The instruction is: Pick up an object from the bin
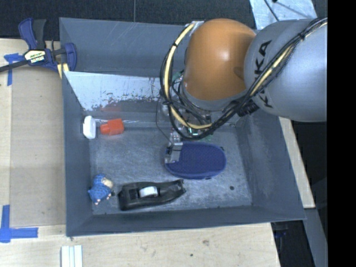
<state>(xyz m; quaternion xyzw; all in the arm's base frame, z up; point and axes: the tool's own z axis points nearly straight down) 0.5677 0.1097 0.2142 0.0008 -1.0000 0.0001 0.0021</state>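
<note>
Gripper (173,151) low at left end of dark-blue oval pad (201,161), mid bin (76,160). Open/closed: can't tell. Black tape dispenser (150,194) just beside pad, twd bin's lower edge.

Looks like a robotics lab to me, a test rig rather than anyone's home or shop; there's a big silver KUKA arm (292,65) with an orange cover (219,57) and yellow-and-black cables (171,65) looped round its wrist; it hangs over a scuffed grey metal bin (167,222) of random mismatched bits: a black tape dispenser (150,194), a little blue toy figure (99,188), a dark blue oval pad (201,161).
</note>
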